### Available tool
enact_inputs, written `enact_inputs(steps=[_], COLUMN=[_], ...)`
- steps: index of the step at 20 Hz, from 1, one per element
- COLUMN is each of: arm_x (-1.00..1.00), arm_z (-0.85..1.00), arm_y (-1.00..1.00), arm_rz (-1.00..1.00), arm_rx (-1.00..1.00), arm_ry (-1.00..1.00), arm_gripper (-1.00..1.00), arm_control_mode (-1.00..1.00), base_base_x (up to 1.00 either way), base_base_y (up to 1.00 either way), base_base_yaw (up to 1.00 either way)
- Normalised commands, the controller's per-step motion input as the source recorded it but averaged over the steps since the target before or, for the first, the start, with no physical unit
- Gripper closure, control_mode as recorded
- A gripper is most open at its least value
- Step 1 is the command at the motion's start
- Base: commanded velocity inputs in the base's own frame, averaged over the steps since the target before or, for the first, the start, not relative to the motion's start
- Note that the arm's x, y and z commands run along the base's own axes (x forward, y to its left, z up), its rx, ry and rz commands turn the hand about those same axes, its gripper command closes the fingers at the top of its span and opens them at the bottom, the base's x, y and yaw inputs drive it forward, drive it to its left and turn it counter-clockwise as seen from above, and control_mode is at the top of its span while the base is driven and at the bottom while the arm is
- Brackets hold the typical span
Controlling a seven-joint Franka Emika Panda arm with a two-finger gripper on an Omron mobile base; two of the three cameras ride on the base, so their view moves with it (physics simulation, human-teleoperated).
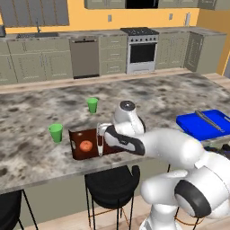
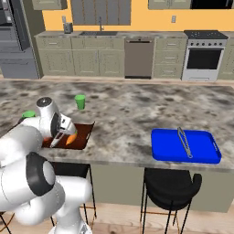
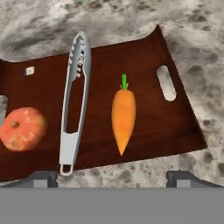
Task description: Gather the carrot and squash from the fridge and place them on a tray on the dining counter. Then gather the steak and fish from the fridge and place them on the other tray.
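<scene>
Gripper (image 3: 111,177), jaws wide and empty, above brown tray (image 3: 175,127) bearing carrot (image 3: 123,116), tongs (image 3: 75,94) and squash (image 3: 22,128).

Brown tray (image 3: 148,65): smooth, dark wood-like finish. Tongs (image 3: 74,100): brushed grey metal. Counter (image 3: 201,39): mottled, polished stone.

Even, bright rendered light, soft shadows, slightly blurry low-resolution views.
</scene>
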Motion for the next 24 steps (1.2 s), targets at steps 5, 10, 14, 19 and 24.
enact_inputs(steps=[5,10,14,19,24], arm_x=[-0.83,-0.97,-0.96,-0.99,-1.00], arm_z=[0.85,0.85,0.80,0.82,0.79], arm_y=[-0.05,0.00,-0.12,-0.13,-0.08], arm_rz=[-0.01,0.00,0.00,0.00,0.00], arm_rx=[0.05,0.02,0.06,0.03,0.00], arm_ry=[-0.04,-0.13,-0.13,-0.15,-0.22], arm_gripper=[-1.00,-1.00,-1.00,-1.00,-1.00], arm_control_mode=[-1.00,-1.00,-1.00,-1.00,-1.00], base_base_x=[0.00,0.00,0.00,0.00,0.00], base_base_y=[0.00,0.00,0.00,0.00,0.00], base_base_yaw=[0.00,0.00,0.00,0.00,0.00])
